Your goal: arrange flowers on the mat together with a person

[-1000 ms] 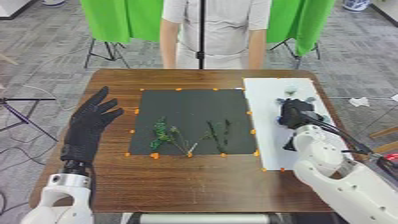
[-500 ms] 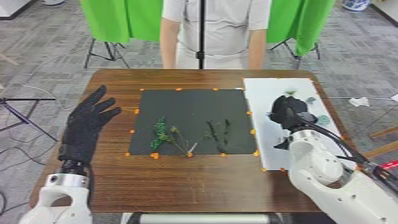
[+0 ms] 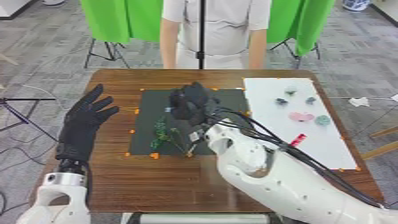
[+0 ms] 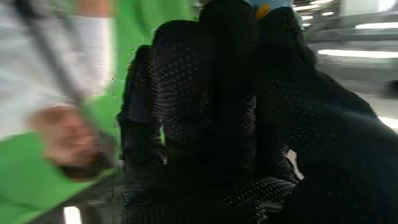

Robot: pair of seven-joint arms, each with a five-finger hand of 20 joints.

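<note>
fingertips and thumb of the right hand (image 3: 193,102) come together in a pinch, clamped on a pale blue flower (image 4: 272,3) with an orange spot, seen at the very tips in the wrist view. the hand hangs over the upper middle of the dark mat (image 3: 155,102), with its arm (image 3: 258,172) reaching in across the mat's lower right corner. nearer the robot, left of that arm, a leafy green sprig (image 3: 161,132) lies on the mat, a thin stem (image 3: 177,140) just beside it. orange dots mark the mat's edges. to the right, a white mat (image 3: 266,87) holds a pink flower (image 3: 301,117) with a green flower (image 3: 322,120) just beside it; farther from the robot lie two small blue-grey flowers, one on each side, and a pale green flower (image 3: 290,90) beyond them. well apart, over the wooden table's (image 3: 115,182) left side, the left hand (image 3: 82,122) is open, fingers straight and slightly spread, thumb held away from them.
</note>
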